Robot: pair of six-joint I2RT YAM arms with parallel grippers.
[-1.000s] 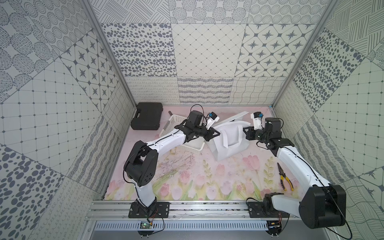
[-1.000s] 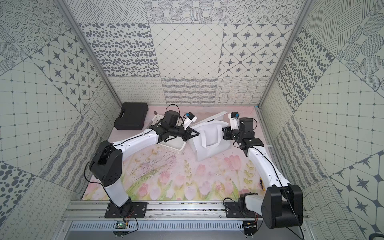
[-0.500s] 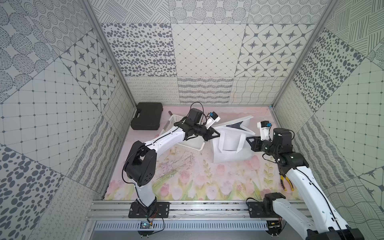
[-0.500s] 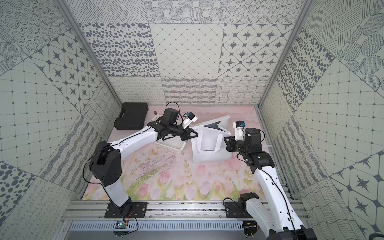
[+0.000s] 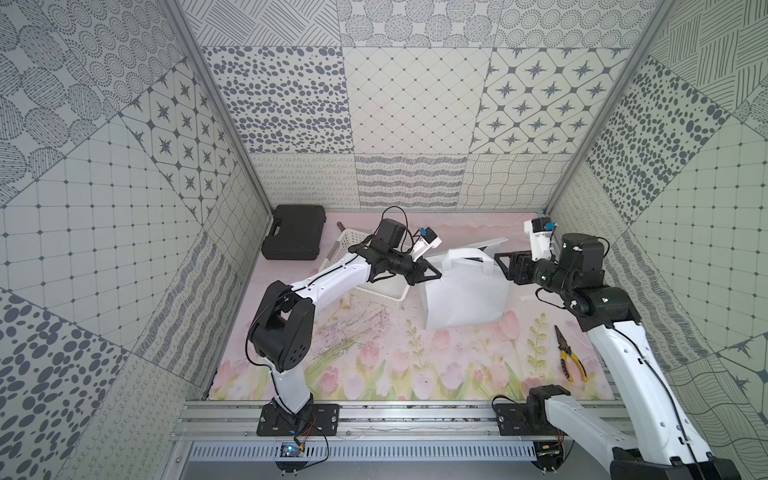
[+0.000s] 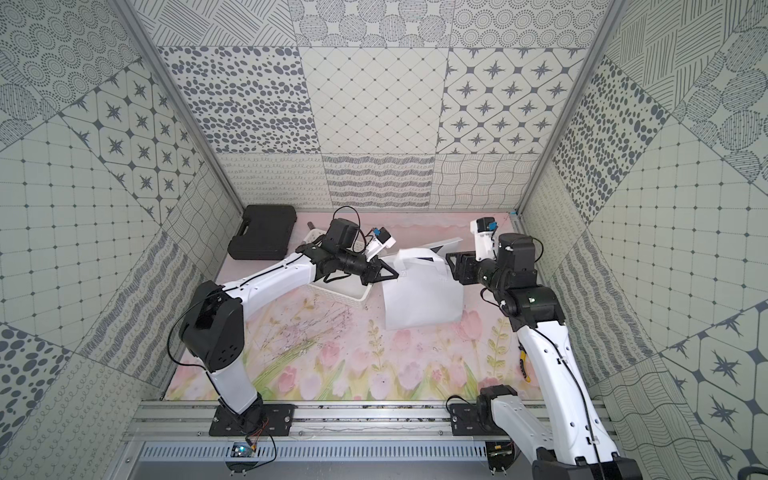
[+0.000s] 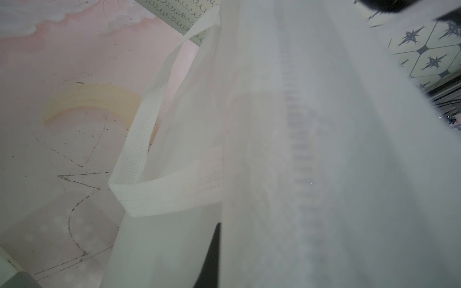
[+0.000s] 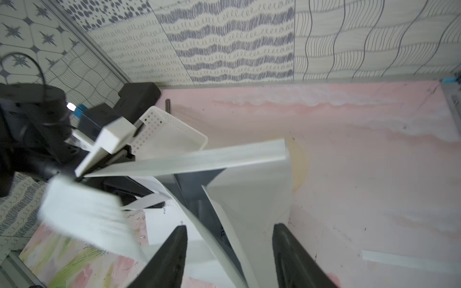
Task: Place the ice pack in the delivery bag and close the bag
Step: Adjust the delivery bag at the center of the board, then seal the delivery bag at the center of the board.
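The white delivery bag [image 5: 463,291] stands mid-table in both top views, its mouth pulled into a narrow slit. My left gripper [image 5: 434,275] is shut on the bag's left rim. In the left wrist view white fabric fills the frame, with a strap handle [image 7: 139,149] and one dark fingertip [image 7: 212,256] showing. My right gripper [image 5: 503,266] stands open just off the bag's right end. In the right wrist view the right gripper [image 8: 230,227] has its jaws well apart, with the bag's rim [image 8: 249,199] running up between them untouched. The ice pack is hidden.
A white perforated basket [image 5: 353,245] sits under my left arm, left of the bag. A black case [image 5: 296,237] lies at the back left. Yellow-handled pliers [image 5: 569,357] lie at the right, by my right arm. A thin white strip [image 5: 525,298] lies on the mat.
My right gripper has let go at the bag's right rim, opened and drawn back to the right. The bag's mouth has narrowed. My left gripper has kept its hold.
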